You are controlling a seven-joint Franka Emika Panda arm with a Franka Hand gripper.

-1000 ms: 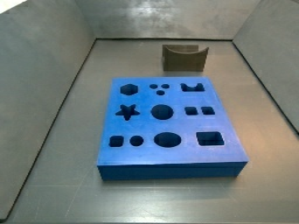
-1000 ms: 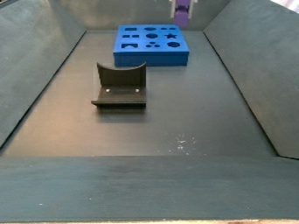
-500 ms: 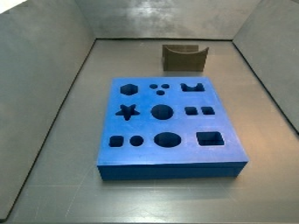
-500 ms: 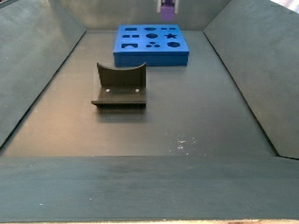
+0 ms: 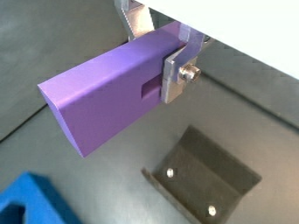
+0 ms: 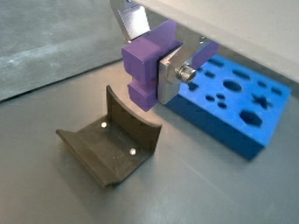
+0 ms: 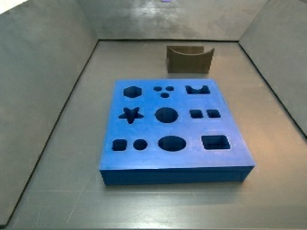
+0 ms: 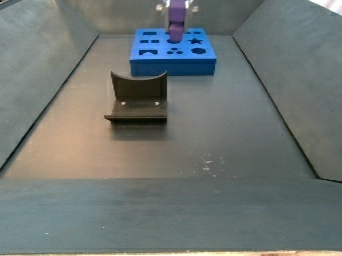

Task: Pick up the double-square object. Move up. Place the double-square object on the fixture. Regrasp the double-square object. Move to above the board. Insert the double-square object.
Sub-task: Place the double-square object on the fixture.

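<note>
My gripper (image 6: pixel 152 58) is shut on the light-purple double-square object (image 6: pixel 145 68) and holds it in the air. In both wrist views the silver fingers (image 5: pixel 179 73) clamp its long sides. In a side view the gripper (image 8: pixel 175 8) hangs at the top edge with the object (image 8: pixel 175 28) under it, over the blue board's (image 8: pixel 174 53) far part. The olive-brown fixture (image 8: pixel 138 100) stands on the floor in front of the board, away from the object. In a wrist view the fixture (image 6: pixel 111 144) lies below and beside the held object, with the board (image 6: pixel 239 109) behind it.
Grey sloped walls enclose the floor on all sides. The board (image 7: pixel 174 130) lies mid-floor with its star, circle, hexagon and square cut-outs. The fixture (image 7: pixel 188 59) stands behind it in that side view. A fixture corner (image 5: pixel 205 179) and a board corner (image 5: pixel 30 206) show in a wrist view.
My gripper has carried the double-square object leftward in the side view, from the board's far right corner toward the fixture, and slightly lower. Board and fixture have not moved.
</note>
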